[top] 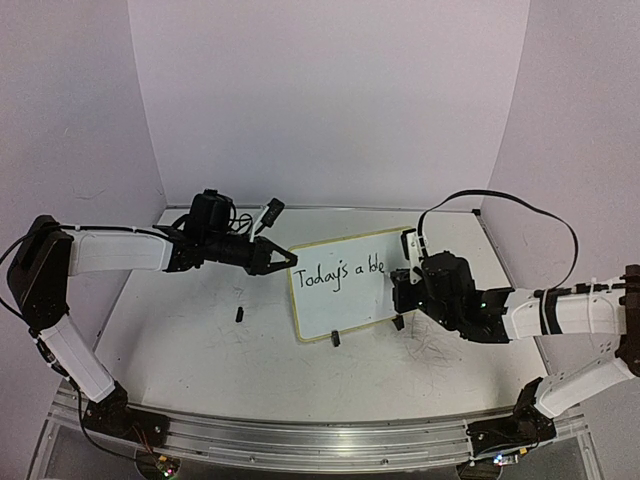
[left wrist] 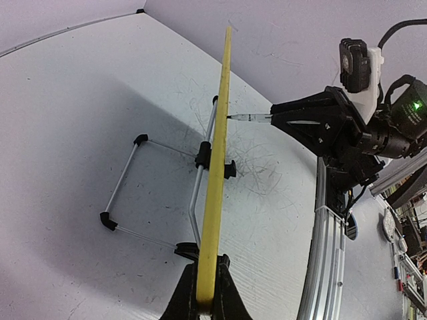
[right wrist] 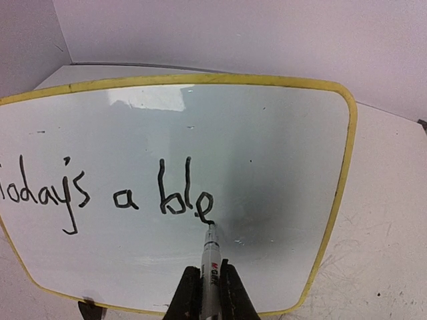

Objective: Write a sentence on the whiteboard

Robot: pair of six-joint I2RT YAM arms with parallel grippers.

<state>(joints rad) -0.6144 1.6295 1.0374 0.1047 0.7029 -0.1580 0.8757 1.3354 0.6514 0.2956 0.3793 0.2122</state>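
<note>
Whiteboard [right wrist: 267,133], toward the tabletop's [top: 200,340] far edge: thin, stiff, probably light. Left gripper [left wrist: 205,283] clamps its side rim; right gripper [right wrist: 210,279], clenched on marker [right wrist: 211,257], writes the sentence [right wrist: 120,193].

Pale lilac walls [top: 330,100], scuffed white tabletop [top: 180,335], metal rail [top: 300,436]

- whiteboard [top: 350,305] stands upright mid-counter [top: 180,350], wire stand [left wrist: 140,139] behind it
- left gripper [top: 289,262] is clamped onto its left edge
- right gripper [top: 404,292] sits out front on the right, marker [right wrist: 211,257] tip touching the sentence [right wrist: 100,193] at its end
</note>
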